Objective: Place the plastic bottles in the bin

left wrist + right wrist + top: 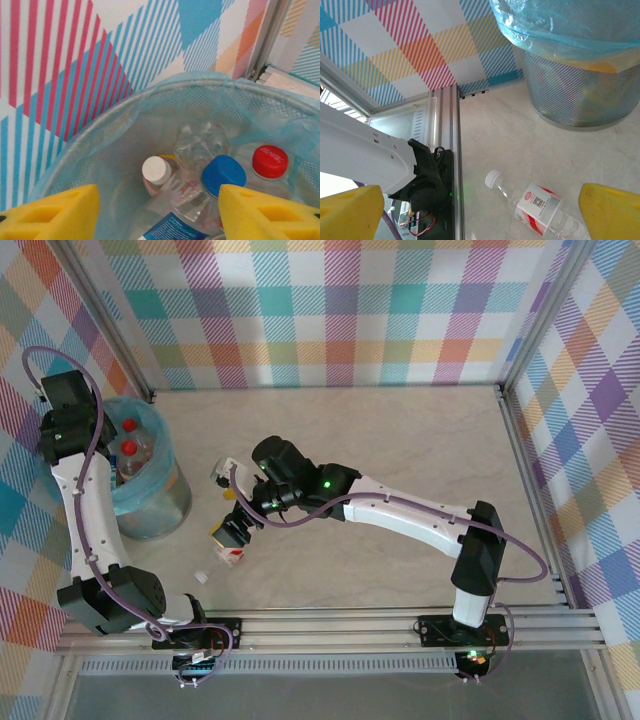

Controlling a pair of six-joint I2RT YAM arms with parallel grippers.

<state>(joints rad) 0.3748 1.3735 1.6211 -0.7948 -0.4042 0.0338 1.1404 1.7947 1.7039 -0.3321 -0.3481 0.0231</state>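
The bin (pixel 152 508), grey mesh lined with a teal bag, stands at the table's left. Several plastic bottles lie inside it: one with a white cap (pixel 156 170), one with a blue cap (pixel 223 175), one with a red cap (pixel 270 161). My left gripper (pixel 160 215) hangs open over the bin's mouth, nothing between its yellow fingers (pixel 55 212). A clear bottle (pixel 540 202) with a white cap and a red-and-white label lies on the table right of the bin (pixel 580 95). My right gripper (pixel 480 215) is open well above that bottle (pixel 232 556), apart from it.
The left arm's black base (pixel 425 185) and the aluminium rail (pixel 447 150) lie close beyond the bottle's cap. Checked walls (pixel 330 310) close in the table on three sides. The right arm (pixel 400 512) stretches across the middle of the table.
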